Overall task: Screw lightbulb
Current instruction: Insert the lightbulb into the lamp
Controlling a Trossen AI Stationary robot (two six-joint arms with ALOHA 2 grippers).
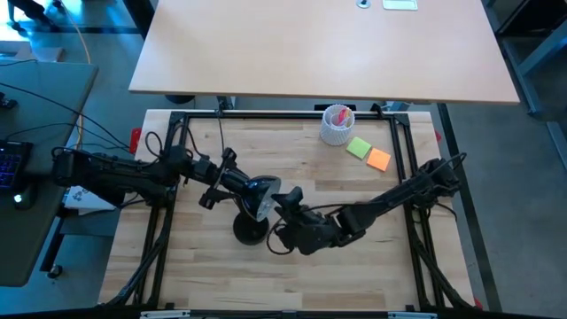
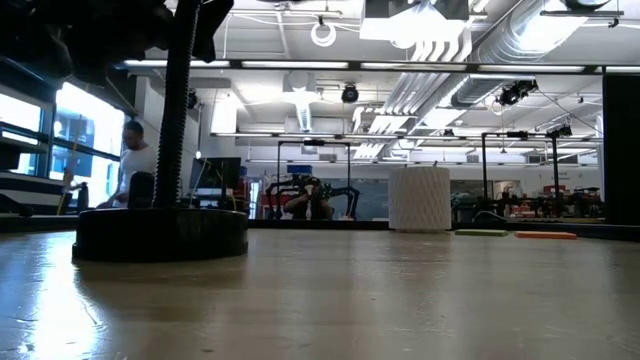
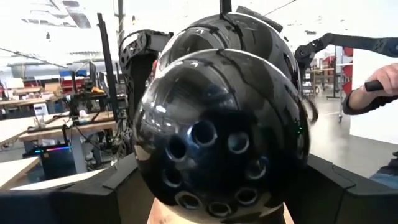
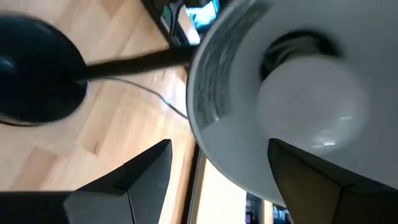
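Note:
The black desk lamp stands on its round base (image 1: 250,232) at the table's middle, and the base also shows in the low view (image 2: 160,232). Its cone shade (image 1: 266,197) faces my right arm. The white lightbulb (image 4: 311,99) sits inside the shade's white interior (image 4: 230,93), at the socket. My left gripper (image 1: 252,188) is part open around the shade's black dome (image 3: 217,124). My right gripper (image 1: 282,206) is open at the shade's mouth. Its fingers (image 4: 221,149) stand short of the bulb and touch nothing that I can see. My left gripper has the back of the lamp's shade, the dome with the vent holes (image 3: 205,143), between its two fingers (image 3: 93,193). The fingers come level from the table's left side, one on each side of the dome. The shade stays on its stem above the table, and the base rests on the table.
A white ribbed cup (image 1: 337,124) stands at the back, with a green note (image 1: 358,147) and an orange note (image 1: 378,159) beside it. The lamp's cord (image 4: 155,96) lies on the wood. A person's hand (image 3: 379,81) shows beyond the table.

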